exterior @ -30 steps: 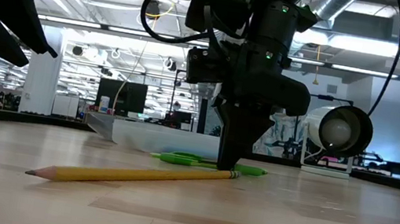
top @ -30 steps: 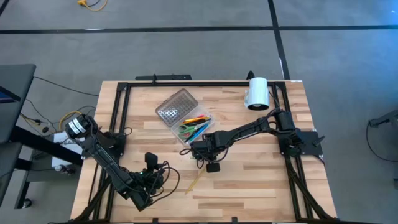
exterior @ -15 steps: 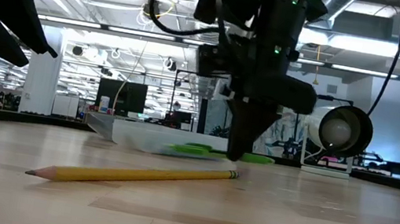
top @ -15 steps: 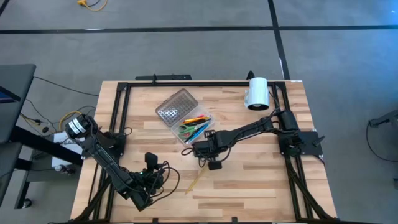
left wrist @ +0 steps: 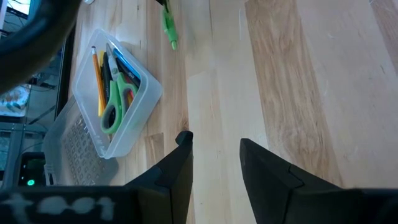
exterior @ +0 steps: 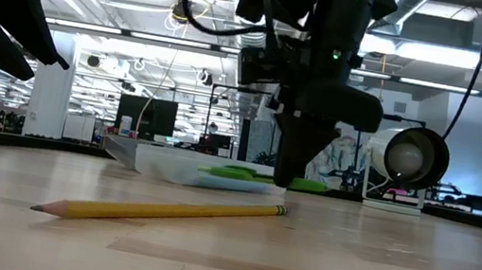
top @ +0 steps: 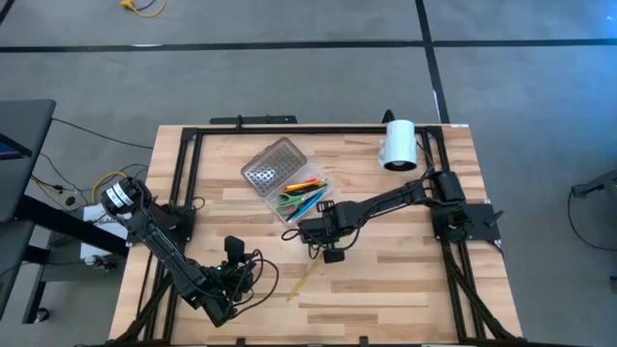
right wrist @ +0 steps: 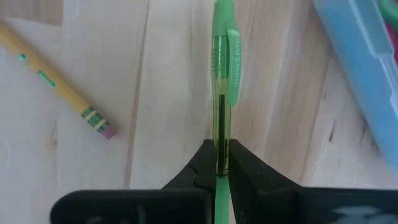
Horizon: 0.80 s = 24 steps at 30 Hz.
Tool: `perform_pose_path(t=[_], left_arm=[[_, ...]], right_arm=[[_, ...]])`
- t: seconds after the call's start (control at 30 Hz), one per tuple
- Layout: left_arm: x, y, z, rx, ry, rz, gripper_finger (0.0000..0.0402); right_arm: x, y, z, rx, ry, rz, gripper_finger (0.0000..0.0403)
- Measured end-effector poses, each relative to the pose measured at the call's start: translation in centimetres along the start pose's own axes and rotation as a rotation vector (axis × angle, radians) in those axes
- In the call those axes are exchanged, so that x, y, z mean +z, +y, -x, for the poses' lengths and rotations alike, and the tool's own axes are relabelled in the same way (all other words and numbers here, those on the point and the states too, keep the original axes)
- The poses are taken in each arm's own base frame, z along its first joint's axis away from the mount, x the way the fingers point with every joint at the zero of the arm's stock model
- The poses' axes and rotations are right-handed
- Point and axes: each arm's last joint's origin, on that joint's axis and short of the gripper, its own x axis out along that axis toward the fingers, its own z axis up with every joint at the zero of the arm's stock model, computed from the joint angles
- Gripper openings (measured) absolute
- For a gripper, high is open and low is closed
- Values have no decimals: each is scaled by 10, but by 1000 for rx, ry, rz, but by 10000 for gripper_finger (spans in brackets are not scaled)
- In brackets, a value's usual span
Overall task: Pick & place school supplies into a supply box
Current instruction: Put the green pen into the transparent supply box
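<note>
Right end effector (right wrist: 222,163) has its fingers pinched tight on a green pen (right wrist: 222,74), gripping it partway along the barrel so that it sticks out on both sides of the fingers. In the low view the pen (exterior: 308,185) hangs clear of the bench (exterior: 318,261), roughly level.

The box (top: 305,200) lies just beside this end effector (top: 310,231), on its far side toward the back of the bench, with its grey lid (top: 268,165) folded open beyond it. Scissors (left wrist: 114,99) and several pens and pencils already lie inside. The box's long axis runs at a slant across the bench, and the held pen appears to lie roughly along the same slant, so the coming move is judged to be a short carry over the near wall and a release, with little turning needed.

One yellow pencil (top: 302,280) lies on the bench on the near side of the right end effector, a little apart from it and not yet collected.

Left end effector (left wrist: 214,158) waits near the front left corner, fingers parted and holding nothing; the right arm is clearly nearer the box.
</note>
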Motion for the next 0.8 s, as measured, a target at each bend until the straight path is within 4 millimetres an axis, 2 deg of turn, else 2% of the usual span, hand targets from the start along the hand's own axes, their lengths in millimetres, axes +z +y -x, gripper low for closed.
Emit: perform_pose_path(t=[0.37,0.63,0.8], left_arm=[[0,0,0,0,0,0,123],[0,0,0,-1,-2,2,123],[0,0,0,-1,-2,2,123]], right_arm=[[-1,-3,22,-25,-40,6,7],[11,-6,40,-79,-99,87,7],[18,-11,49,-180,-116,147,7]])
